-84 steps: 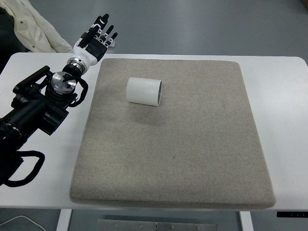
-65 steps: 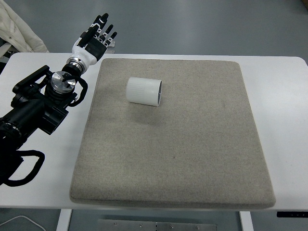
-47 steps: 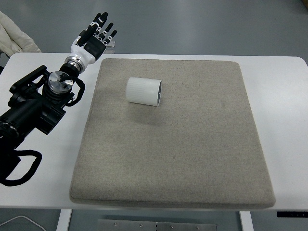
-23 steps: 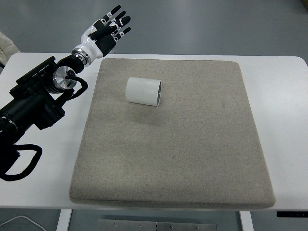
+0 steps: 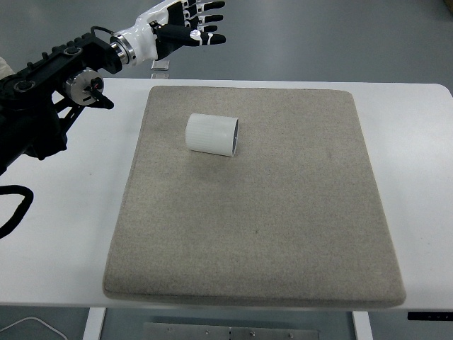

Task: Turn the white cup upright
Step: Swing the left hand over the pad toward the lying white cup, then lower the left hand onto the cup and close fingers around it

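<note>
A white ribbed cup [image 5: 211, 134] lies on its side on the grey mat [image 5: 283, 234], towards the mat's far left, its open end facing right. My left hand [image 5: 190, 23] is raised beyond the table's far edge, up and left of the cup, with its fingers [image 5: 210, 37] spread and pointing right. It holds nothing and is well clear of the cup. The black left arm [image 5: 49, 85] runs in from the left edge. No right arm shows.
The mat covers most of the white table [image 5: 56, 234]. Bare white strips run along the left and right sides. Grey floor lies beyond the far edge.
My left hand has risen and swung right, from beside the mat's far left corner to above the far edge, fingers turning to point right. The cup has not moved.
</note>
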`<state>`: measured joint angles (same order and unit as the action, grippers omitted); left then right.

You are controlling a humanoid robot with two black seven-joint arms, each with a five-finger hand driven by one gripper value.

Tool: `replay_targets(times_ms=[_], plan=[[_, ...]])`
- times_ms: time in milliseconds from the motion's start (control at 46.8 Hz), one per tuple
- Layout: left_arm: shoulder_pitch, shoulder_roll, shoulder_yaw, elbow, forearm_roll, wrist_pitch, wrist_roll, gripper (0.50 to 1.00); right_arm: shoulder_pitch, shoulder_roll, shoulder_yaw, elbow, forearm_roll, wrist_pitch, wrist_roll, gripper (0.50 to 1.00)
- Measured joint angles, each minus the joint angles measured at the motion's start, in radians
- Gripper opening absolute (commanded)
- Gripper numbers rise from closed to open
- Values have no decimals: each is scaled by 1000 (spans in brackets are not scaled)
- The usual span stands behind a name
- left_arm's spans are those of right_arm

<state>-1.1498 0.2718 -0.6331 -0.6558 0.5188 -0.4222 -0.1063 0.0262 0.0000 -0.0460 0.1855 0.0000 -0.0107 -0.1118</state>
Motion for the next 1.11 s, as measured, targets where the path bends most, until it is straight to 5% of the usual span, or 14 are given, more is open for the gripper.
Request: replay_targets(times_ms=[449,1111], plan=[[-67,97,90,-97,481,-157,31,1000,0,0,0,0,0,0,0,930],[-100,62,270,-149,746,-143,30,1000,0,0,0,0,0,0,0,930]])
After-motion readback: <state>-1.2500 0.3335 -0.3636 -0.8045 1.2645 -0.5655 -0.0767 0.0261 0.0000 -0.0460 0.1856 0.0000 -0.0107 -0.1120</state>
